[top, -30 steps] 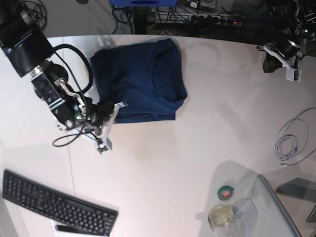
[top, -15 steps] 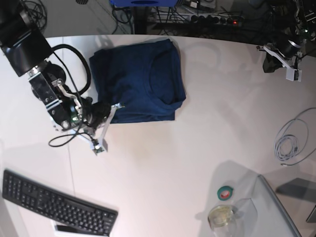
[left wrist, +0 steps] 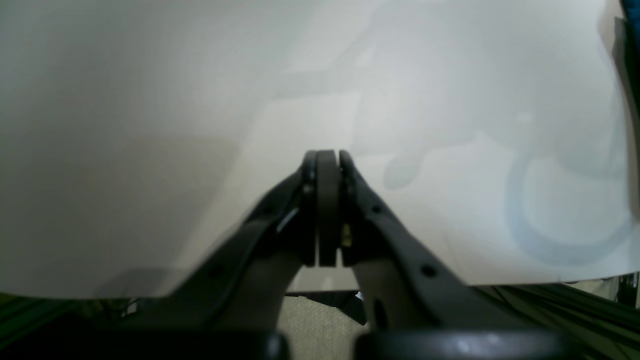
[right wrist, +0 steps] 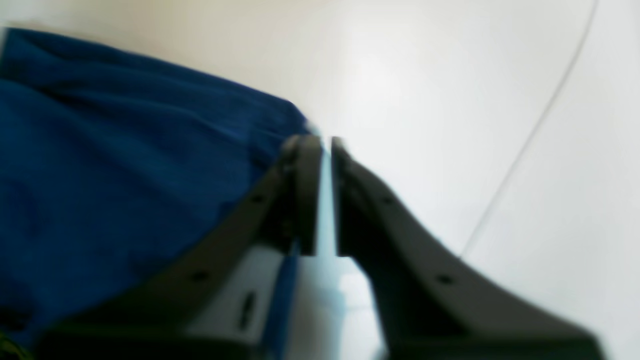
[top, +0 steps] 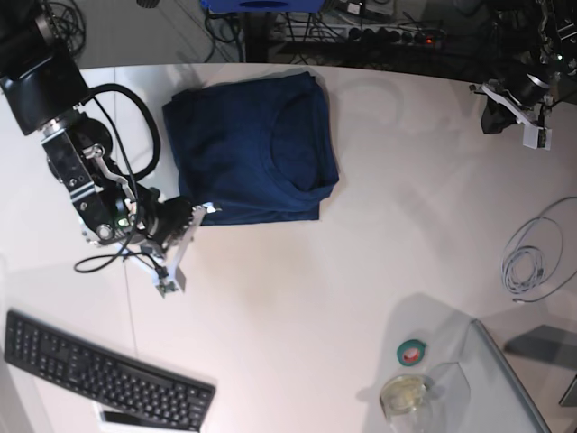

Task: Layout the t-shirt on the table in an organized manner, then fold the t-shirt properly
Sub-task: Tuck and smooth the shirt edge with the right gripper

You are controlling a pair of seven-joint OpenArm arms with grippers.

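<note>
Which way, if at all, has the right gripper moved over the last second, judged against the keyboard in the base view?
Yes. The right gripper has drawn back toward the picture's left and slightly down, nearer the keyboard, leaving the t-shirt corner.

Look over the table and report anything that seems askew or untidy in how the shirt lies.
The t-shirt lies folded on the table, fairly tidy. It sits slightly tilted, and its layered edges on the base view's right do not line up exactly. The right pincer is at its near corner. Nothing spilled or damaged.

Bright overhead light washes the table [top: 361, 271] with soft shadows; the right wrist view is motion-blurred.
</note>
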